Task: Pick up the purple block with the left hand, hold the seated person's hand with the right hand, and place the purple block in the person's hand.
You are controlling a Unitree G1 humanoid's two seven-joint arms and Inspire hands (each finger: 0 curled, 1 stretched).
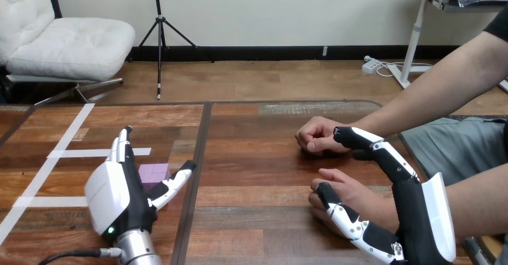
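Flat on the brown wooden plank table (pixel 257 157), just left of its dark middle seam (pixel 197 175): a small purple square block (pixel 154 172).

Set in the gap of the black-and-white left hand (pixel 108 193), with straight fingers (pixel 123 148) pressed together along its left side, thumb (pixel 175 183) splayed out at its right, and its near edge hidden behind the palm; cannot tell whether touched. White tape strips (pixel 66 154) on the boards around that hand. Well apart, across the seam, the person's nearer hand (pixel 347 190), loosely curled, seen past the gap of the raised right hand (pixel 413 211): thumb in the air well above the table, fingers stretched almost straight, not closed round it. Beyond, the person's farther hand (pixel 314 136), a loose fist on the table, seen past those fingertips.
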